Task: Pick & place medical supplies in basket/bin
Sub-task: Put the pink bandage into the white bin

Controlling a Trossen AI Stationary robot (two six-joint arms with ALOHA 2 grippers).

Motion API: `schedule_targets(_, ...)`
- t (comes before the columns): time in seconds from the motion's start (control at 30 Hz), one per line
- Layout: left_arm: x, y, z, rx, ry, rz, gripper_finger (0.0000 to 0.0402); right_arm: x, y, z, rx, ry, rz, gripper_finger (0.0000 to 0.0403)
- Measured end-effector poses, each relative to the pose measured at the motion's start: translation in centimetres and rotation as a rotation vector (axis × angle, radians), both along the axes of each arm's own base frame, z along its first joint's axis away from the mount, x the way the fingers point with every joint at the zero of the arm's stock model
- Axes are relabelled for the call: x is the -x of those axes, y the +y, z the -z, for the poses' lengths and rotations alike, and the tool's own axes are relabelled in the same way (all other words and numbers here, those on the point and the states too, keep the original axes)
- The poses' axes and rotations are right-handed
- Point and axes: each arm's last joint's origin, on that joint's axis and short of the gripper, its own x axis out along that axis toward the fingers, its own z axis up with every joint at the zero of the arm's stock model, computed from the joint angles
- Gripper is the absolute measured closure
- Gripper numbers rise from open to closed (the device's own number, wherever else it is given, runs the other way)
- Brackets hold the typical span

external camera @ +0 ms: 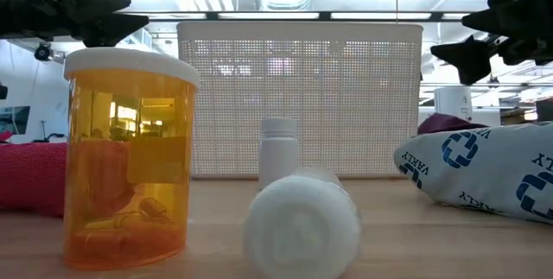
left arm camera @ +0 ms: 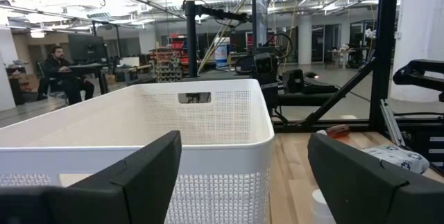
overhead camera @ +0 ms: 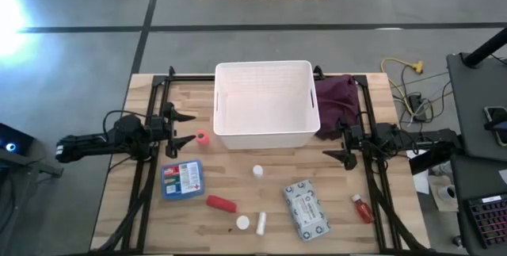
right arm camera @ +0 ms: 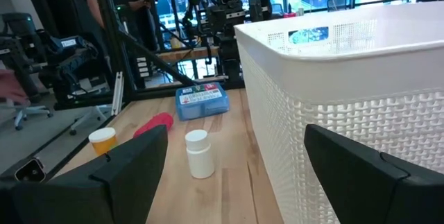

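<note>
From above, you have one white bin [overhead camera: 267, 104], empty, mid-table [overhead camera: 372, 232]; before it lie one blue box [overhead camera: 181, 179], one grey pack [overhead camera: 307, 208], two red tubes [overhead camera: 221, 203], two white bottles [overhead camera: 257, 171]. Low down, an amber vial [external camera: 129, 157] stands nearest. Wrist views: left tool [left arm camera: 243, 175] and right tool [right arm camera: 236, 175] gape wide, empty.

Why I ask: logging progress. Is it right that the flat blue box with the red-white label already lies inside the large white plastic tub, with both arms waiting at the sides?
Not quite. The high view shows the flat blue box on the wooden table, in front of the large white plastic tub, not inside. Both arms do wait at the sides.
</note>
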Motion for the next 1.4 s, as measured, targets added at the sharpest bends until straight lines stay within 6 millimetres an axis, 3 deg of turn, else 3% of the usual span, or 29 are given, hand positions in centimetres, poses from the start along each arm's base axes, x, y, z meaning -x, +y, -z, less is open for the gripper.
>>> schedule_targets(0.17, 0.0, 0.0, -0.3, 0.043, -0.033, -0.006, 0.0110, 0.0, 0.0, -0.2, -0.075, -0.021, -0.003, 0.0074)
schedule_targets(0.27, 0.0, 0.0, -0.6, 0.348, -0.101, 0.041, 0.0110, 0.0, 0.0, -0.5, -0.145, -0.050, -0.006, 0.0074)
schedule_targets(0.37, 0.0, 0.1, -1.0, 0.544, -0.177, 0.050, 0.0110, 0.1, 0.0, -1.2, -0.198, -0.120, -0.015, 0.0074)
schedule_targets(0.57, 0.2, 0.4, -2.1, 0.993, -0.395, 0.091, 0.0110, 0.9, -0.1, -3.9, -0.217, -0.410, -0.042, 0.0074)
schedule_targets(0.7, 0.4, 0.5, -2.3, 1.045, -0.450, 0.058, 0.0110, 1.5, -0.4, -5.1, -0.320, -0.552, 0.031, 0.0074)
schedule_targets(0.87, 0.5, 0.5, -2.6, 1.043, -0.474, 0.072, 0.0110, 1.9, -1.3, -5.3, -0.453, -0.629, 0.292, 0.0074)
schedule_targets(1.0, 0.5, 0.5, -2.6, 1.045, -0.473, 0.072, 0.0110, 2.1, -1.5, -5.4, -0.501, -0.657, 0.382, 0.0074)
schedule_targets(1.3, -0.2, 0.6, -2.1, 1.108, -0.434, 0.055, 0.0110, 2.6, -1.6, -6.0, -0.589, -0.751, 0.335, 0.0074)
schedule_targets(1.4, -0.3, 0.6, -2.9, 1.102, -0.440, 0.057, 0.0110, 2.5, -1.5, -6.0, -0.637, -0.756, 0.316, 0.0074)
